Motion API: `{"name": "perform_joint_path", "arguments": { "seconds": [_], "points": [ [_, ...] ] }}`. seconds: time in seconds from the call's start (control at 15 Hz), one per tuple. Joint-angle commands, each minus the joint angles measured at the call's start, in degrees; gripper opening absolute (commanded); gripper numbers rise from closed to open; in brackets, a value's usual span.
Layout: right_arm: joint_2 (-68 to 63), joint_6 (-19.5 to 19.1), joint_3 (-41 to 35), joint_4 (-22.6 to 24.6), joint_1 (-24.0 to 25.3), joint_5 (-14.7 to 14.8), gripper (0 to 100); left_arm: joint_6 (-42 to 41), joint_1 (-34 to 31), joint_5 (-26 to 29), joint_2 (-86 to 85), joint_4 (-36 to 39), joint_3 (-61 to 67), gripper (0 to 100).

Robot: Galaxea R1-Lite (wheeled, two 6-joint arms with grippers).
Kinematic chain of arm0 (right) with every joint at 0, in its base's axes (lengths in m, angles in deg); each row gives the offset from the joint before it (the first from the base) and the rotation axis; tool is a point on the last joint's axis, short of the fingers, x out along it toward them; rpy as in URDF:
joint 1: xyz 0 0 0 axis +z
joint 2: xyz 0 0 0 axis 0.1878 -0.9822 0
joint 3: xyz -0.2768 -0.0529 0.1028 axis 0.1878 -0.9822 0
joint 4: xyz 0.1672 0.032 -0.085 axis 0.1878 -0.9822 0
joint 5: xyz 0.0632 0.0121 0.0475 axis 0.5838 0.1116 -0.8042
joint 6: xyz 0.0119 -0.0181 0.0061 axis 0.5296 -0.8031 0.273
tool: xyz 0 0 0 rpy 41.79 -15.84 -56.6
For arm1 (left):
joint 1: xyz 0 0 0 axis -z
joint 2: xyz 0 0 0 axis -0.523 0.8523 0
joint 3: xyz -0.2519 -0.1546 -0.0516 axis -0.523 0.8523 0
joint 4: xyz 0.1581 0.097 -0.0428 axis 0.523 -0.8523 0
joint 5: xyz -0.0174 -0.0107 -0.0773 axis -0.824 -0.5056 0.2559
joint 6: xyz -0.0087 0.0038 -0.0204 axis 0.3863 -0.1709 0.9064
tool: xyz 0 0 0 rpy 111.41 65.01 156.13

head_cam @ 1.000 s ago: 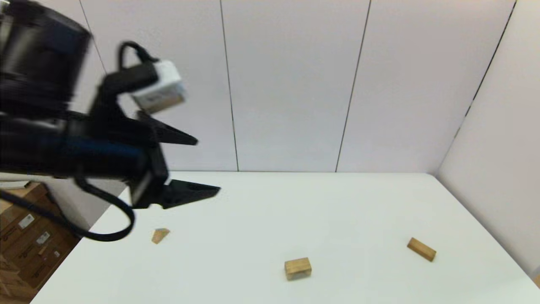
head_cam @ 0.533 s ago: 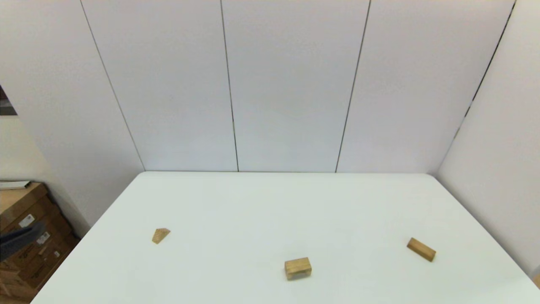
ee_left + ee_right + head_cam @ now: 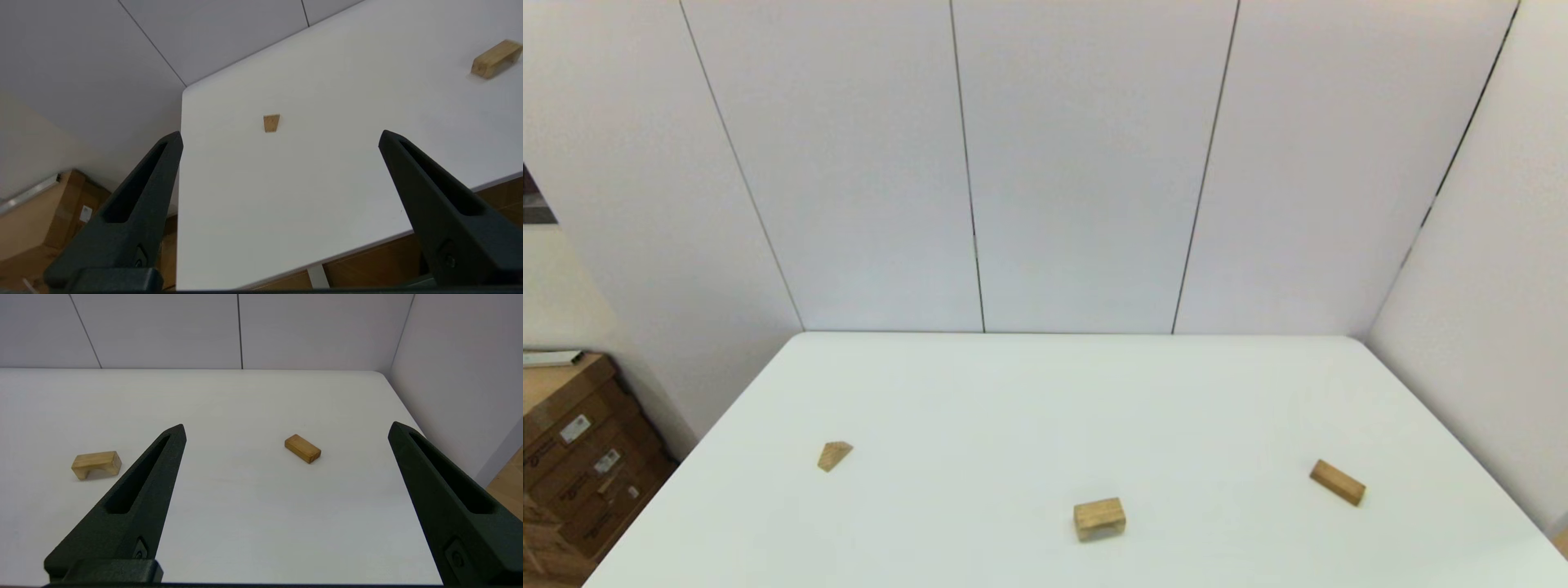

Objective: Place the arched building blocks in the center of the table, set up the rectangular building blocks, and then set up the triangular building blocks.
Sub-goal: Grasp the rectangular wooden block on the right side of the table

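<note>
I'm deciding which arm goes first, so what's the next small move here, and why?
Probably bring the right gripper, open and empty, toward the arched block. It stands legs down near the table's front edge, short of the centre, and must be placed first. The left gripper hangs open high above the table.

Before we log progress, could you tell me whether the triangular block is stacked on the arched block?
No, the triangular block lies alone, well apart from the arched block.

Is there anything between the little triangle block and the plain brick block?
Yes: in the head view the arched block sits between the triangle and the brick.
</note>
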Motion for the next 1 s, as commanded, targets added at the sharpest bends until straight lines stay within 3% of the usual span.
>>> {"name": "perform_joint_path", "arguments": {
  "seconds": [0.07,0.2,0.6,1.0],
  "points": [
    [0.0,0.0,-0.1,0.0,0.0,0.0,100,7.5,0.0,-0.9,-9.1,14.2,18.2,100],
    [0.0,0.0,-0.1,0.0,0.0,0.0,100,9.9,0.0,-5.6,-9.2,26.4,25.2,100],
    [0.0,0.0,-0.1,0.0,0.0,0.0,100,22.5,0.0,-8.6,-9.1,26.1,25.2,100],
    [0.0,0.0,-0.1,0.0,0.0,0.0,100,22.2,0.0,-8.5,-9.1,26.1,25.2,100]
  ]
}}
